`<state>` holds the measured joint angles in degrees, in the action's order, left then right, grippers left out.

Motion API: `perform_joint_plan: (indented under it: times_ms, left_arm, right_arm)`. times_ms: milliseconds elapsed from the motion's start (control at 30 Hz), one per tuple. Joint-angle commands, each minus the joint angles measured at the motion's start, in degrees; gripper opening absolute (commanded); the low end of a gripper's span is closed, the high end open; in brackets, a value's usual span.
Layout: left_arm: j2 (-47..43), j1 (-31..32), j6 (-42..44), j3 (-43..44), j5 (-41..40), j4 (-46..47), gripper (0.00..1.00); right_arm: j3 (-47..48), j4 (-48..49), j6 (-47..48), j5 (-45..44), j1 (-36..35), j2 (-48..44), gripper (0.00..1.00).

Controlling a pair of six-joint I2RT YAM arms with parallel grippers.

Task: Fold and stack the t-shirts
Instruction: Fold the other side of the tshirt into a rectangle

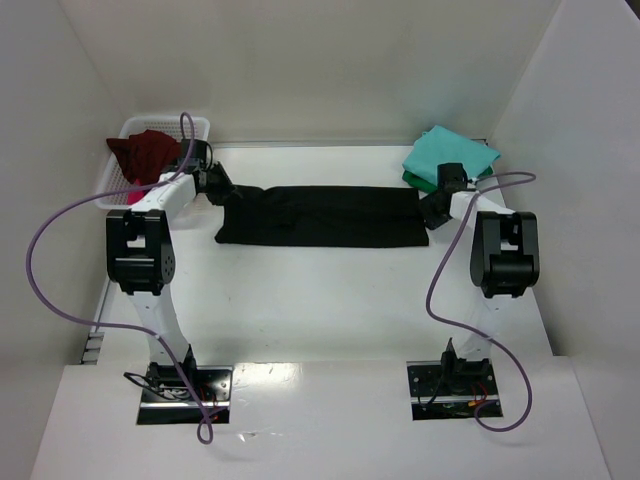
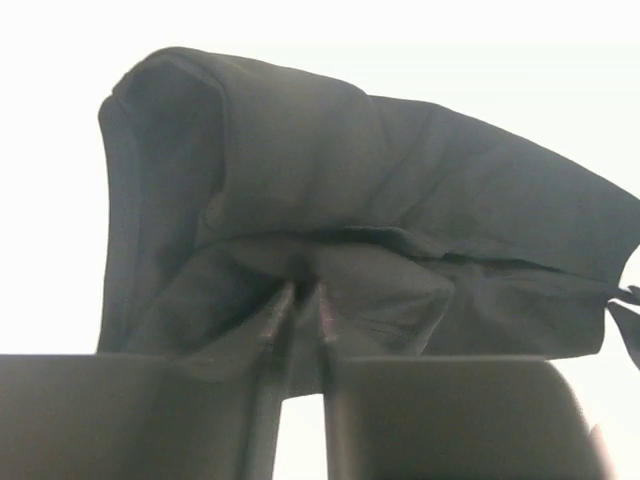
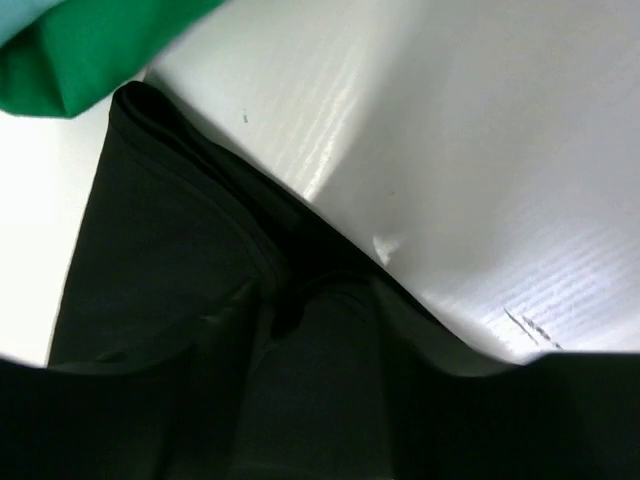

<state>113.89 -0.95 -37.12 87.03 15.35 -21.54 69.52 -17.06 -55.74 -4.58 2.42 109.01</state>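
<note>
- Top view: the black t-shirt [image 1: 320, 215] lay as a long folded band on the table [image 1: 320, 300], its long axis running left to right. The left gripper [image 1: 222, 192] was at its left end and the right gripper [image 1: 432, 212] at its right end.
- Left wrist: the jaws stood a narrow slit apart with bunched cloth at their tips; whether they pinched it could not be told.
- Right wrist: black cloth filled the foreground, just beside the green t-shirt [image 3: 80, 55]. The jaws were lost in the dark, so their state was unreadable.
</note>
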Motion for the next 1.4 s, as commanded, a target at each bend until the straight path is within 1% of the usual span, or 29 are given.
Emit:
perform_joint_plan:
  times_ms: [0,33,67,100,167,233,300,367,400,467,600,767,900,1033,1133,1267,1367]
  left_arm:
    - [1.6,-0.6,1.6,3.2,0.8,0.8,0.38]
    - [1.6,-0.6,1.6,3.7,0.8,0.8,0.48]
    - [1.6,-0.6,1.6,3.8,0.8,0.8,0.55]
    - [1.0,-0.6,1.6,4.2,0.8,0.8,0.69]
    - [-0.4,-0.6,1.6,4.3,0.8,0.8,0.85]
    - [-1.6,-0.6,2.1,3.8,0.1,0.8,0.92]
    - [-3.5,-0.6,2.8,3.8,-0.6,0.8,0.94]
    - [-4.6,-0.6,3.5,3.1,-0.6,-0.3,0.95]
    - [-5.5,-0.6,3.5,2.4,-0.6,-0.5,0.95]
    - [-7.5,-0.6,4.1,0.6,0.9,-0.5,0.95]
    - [-10.8,0.4,4.1,-8.4,3.5,1.9,0.95]
    - [-12.0,1.3,4.7,-14.3,4.1,2.4,0.95]
    - [-11.5,1.3,4.7,-15.0,4.6,3.1,0.95]
    - [-10.0,1.3,4.1,-15.0,6.3,4.6,0.91]
    - [-9.1,1.3,3.6,-14.7,6.3,5.1,0.89]
    - [-7.6,1.3,3.5,-14.0,5.7,5.1,0.87]
    - [-7.1,1.3,3.5,-14.0,5.7,5.1,0.83]
  right_arm:
    - [4.6,2.9,3.8,-0.3,0.4,0.4,0.6]
    - [5.6,2.9,5.3,-0.3,0.4,-0.7,0.67]
    - [5.7,2.9,6.1,-0.3,0.4,-1.3,0.71]
    - [6.3,2.9,7.0,-0.8,0.4,-2.9,0.73]
    - [7.1,4.3,9.6,-1.3,-0.2,-5.0,0.78]
    - [8.4,4.9,11.3,-1.4,-0.9,-7.0,0.8]
    - [9.3,6.0,12.8,2.6,-2.3,-8.5,0.8]
    - [11.1,6.6,14.0,6.6,-3.0,-8.6,0.8]
    - [11.7,6.7,14.2,10.0,-4.0,-8.5,0.79]
    - [12.8,7.2,14.2,12.9,-7.2,-7.3,0.79]
    - [12.4,9.1,14.7,14.8,-15.1,-3.8,0.79]
    - [10.5,12.1,14.1,17.2,-22.3,1.4,0.79]
    - [12.8,13.1,14.0,18.8,-26.2,6.1,0.79]
    - [17.0,13.4,14.3,21.9,-28.8,12.1,0.78]
    - [18.2,13.4,14.0,23.1,-30.0,14.1,0.76]
    - [18.5,16.1,12.8,23.4,-30.7,14.6,0.74]
    - [19.9,16.7,12.2,24.3,-31.3,16.2,0.74]
